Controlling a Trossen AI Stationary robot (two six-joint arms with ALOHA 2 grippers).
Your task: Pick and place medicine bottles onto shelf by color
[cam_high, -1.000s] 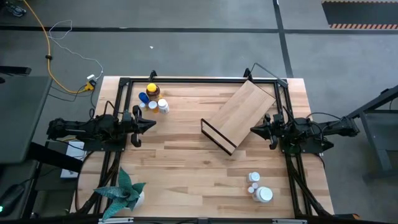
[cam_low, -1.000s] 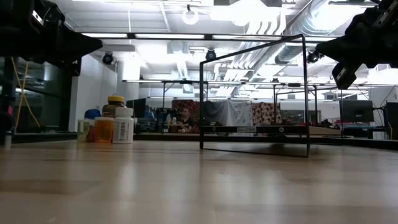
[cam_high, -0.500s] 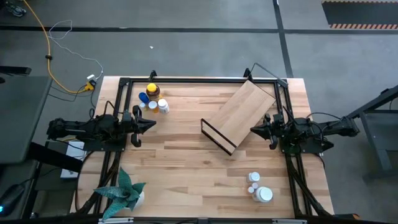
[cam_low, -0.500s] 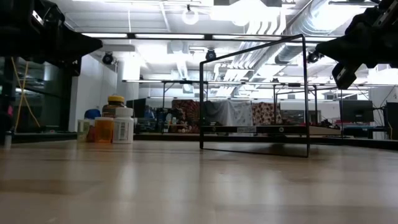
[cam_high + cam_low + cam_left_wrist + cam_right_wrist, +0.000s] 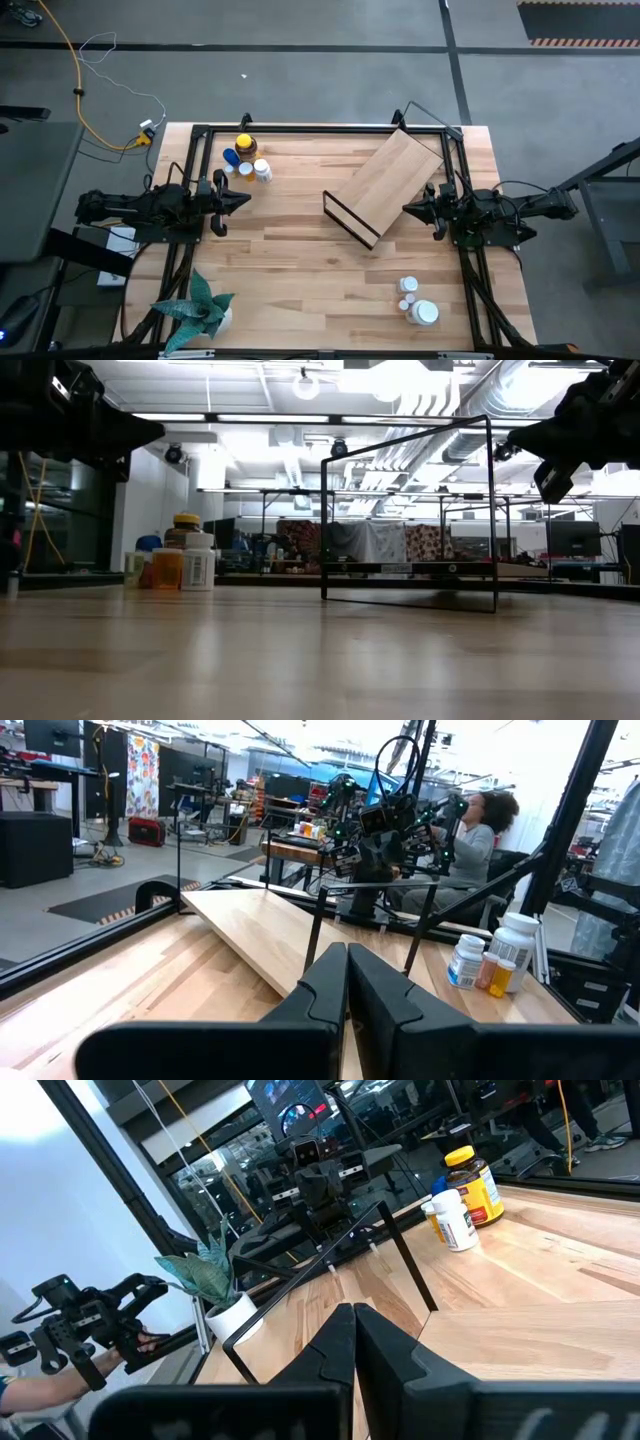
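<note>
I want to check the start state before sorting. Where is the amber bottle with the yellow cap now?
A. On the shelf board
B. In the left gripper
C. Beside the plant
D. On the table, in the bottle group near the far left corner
D: the amber bottle stands on the table among the far-left bottles, off the shelf, away from both shut grippers.

Your left end effector point(image 5: 243, 199) sits at the left edge of the surface, fingers pressed together (no gap visible). Your right end effector point(image 5: 408, 209) mirrors it at the right edge, fingers likewise closed, both pointing inward.
</note>
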